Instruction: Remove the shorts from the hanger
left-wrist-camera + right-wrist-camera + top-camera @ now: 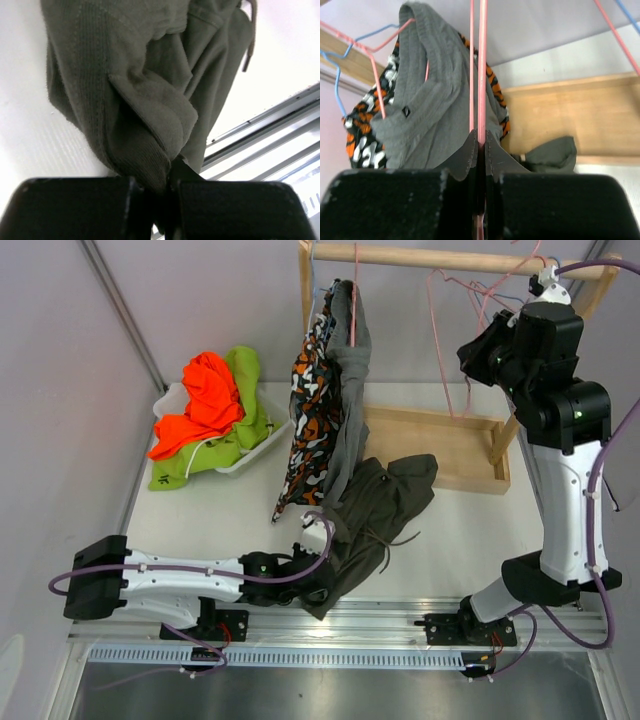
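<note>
A metal rail (pixel 350 615) runs along the near edge of the white table (pixel 470 530), and both arms are bolted to it. The left arm lies low over the table, and the left claw (pixel 161 192) is pinched together on a fold of the dark grey shorts (pixel 385 500). These lie crumpled on the table near the middle, one end at the claw and the other reaching the wooden rack; a drawstring trails from them.

The right arm stands upright at the right side and bends back towards the rack. The right claw (pixel 479 145) is clamped on the thin wire of a pink hanger (pixel 481 75) that hangs bare from the right part of the rod.

To the far left sits a white tray (pixel 252 454) holding the lime green shorts (pixel 245 375) with the orange shorts (pixel 205 400) heaped on top; part of the green pair spills over onto the table.

Further back stands the wooden rack, a flat open base (pixel 440 440) with uprights carrying a round rod (pixel 440 257). At the left end of the rod hang the camouflage shorts (pixel 312 410) and, just to their right and touching them, a second grey pair (pixel 352 370), draped over hanger wire. A blue hanger (pixel 337 85) shows beside them.

Plain pale walls (pixel 200 290) close the scene behind and to the left, with a slanting metal post (pixel 120 305) in the far left corner
</note>
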Motion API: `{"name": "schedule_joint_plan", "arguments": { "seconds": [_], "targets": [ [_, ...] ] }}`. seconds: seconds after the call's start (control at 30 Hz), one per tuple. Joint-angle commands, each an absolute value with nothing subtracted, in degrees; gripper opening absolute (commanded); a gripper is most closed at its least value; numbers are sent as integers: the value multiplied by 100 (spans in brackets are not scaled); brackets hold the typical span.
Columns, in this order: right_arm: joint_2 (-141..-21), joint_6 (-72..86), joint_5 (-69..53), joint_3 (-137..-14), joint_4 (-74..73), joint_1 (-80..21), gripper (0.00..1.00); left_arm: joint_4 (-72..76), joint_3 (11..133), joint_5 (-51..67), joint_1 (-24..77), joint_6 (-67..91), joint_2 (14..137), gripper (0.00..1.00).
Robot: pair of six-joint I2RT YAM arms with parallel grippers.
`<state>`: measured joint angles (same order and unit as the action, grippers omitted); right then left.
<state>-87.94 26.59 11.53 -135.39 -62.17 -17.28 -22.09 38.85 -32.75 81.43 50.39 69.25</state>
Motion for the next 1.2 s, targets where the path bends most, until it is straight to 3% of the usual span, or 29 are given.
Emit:
{"name": "schedule_joint_plan", "arguments": {
  "seconds": [0.0,0.33,0.63,0.67,0.7,0.73,0.8,0.93,1.03,1.17],
  "targets": [
    [-9148,2374,1186,-13588,-5364,-1609,0,-1846,3946,-3226,8244,4975,7005,0],
    [-9608,2320,1116,-13220,-4755,-1345,0,-2424,4453,-3610,8692,5229,7067,0],
    [-7578,2443,949,-10155,-3841,-1275,2,-5860,6863,-4376,9149,5801,6627,0],
    [-7446,2435,923,-10021,-3815,-1257,7,-6045,7030,-4438,9149,5679,6583,0],
    [-7236,2417,905,-9906,-3823,-1231,44,-6195,7545,-4473,9149,5591,6505,0],
    [-7164,2417,905,-9818,-3841,-1222,67,-6518,7759,-4535,9149,5503,6495,0],
    [-6980,2408,914,-9625,-3928,-1195,99,-6845,8772,-4754,9149,5161,6521,0],
    [-6672,2399,844,-9291,-3937,-1117,100,-7443,10430,-5535,9141,4291,6801,0],
    [-6400,2426,800,-9123,-4025,-1099,99,-7017,11652,-5783,8948,3019,7092,0],
    [-5890,2452,817,-8939,-4201,-1099,99,-6119,12471,-5205,7676,1043,7338,0]
  ]
}}
